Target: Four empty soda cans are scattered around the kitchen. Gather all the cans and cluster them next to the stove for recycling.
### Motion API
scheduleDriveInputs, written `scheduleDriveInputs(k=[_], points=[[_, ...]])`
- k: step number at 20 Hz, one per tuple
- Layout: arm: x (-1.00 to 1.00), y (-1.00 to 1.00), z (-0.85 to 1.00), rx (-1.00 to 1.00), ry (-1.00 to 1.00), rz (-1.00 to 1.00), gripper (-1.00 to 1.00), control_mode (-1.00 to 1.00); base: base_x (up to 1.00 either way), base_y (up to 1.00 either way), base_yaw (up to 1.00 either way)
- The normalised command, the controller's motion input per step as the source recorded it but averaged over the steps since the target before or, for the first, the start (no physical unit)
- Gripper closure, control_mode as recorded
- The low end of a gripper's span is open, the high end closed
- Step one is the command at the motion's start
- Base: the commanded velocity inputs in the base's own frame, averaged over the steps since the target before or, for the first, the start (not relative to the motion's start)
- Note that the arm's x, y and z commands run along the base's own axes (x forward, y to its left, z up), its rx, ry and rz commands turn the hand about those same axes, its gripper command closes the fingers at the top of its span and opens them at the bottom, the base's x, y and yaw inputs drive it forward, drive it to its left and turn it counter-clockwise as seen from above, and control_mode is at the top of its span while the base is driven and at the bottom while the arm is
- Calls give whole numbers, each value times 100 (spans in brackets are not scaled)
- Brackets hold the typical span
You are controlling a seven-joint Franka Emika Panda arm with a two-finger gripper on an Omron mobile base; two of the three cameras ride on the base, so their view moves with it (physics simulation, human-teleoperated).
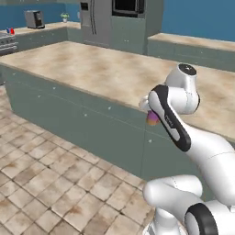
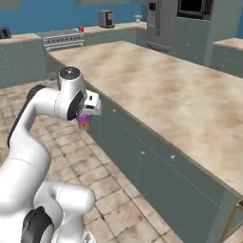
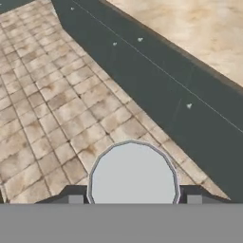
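Observation:
My gripper [image 3: 135, 198] is shut on a purple-pink soda can [image 3: 133, 173], whose silver top sits between the two dark fingertips [image 3: 76, 199]. The can [image 2: 84, 121] hangs under the hand over the tiled floor, just off the island's front edge. The arm partly hides the same can [image 1: 152, 119] in the left base view. Far across the kitchen stands the grey stove [image 2: 61, 38], with a red can [image 2: 81, 29] on the counter right beside it. In the left base view, that red can [image 1: 12, 31] and a blue can [image 1: 7, 31] show by the stove [image 1: 6, 44].
A long beige marble island [image 2: 180, 99] with grey-green cabinet fronts [image 3: 156, 80] runs beside the hand. A tall grey fridge [image 1: 96, 20] and a microwave [image 1: 127, 6] stand at the back, with a small appliance [image 1: 34, 19] on the far counter. Tan floor tiles [image 1: 55, 183] lie below.

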Motion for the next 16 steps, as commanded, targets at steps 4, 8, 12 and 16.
scheduleDriveInputs(k=[4, 8, 12, 16], points=[[0, 0, 0, 0, 0, 0, 100, 100, 100, 55, 42], [0, 0, 0, 0, 0, 0, 100, 100, 100, 59, 40], [0, 0, 0, 0, 0, 0, 100, 100, 100, 58, 36], [0, 0, 0, 0, 0, 0, 100, 100, 100, 23, 25]])
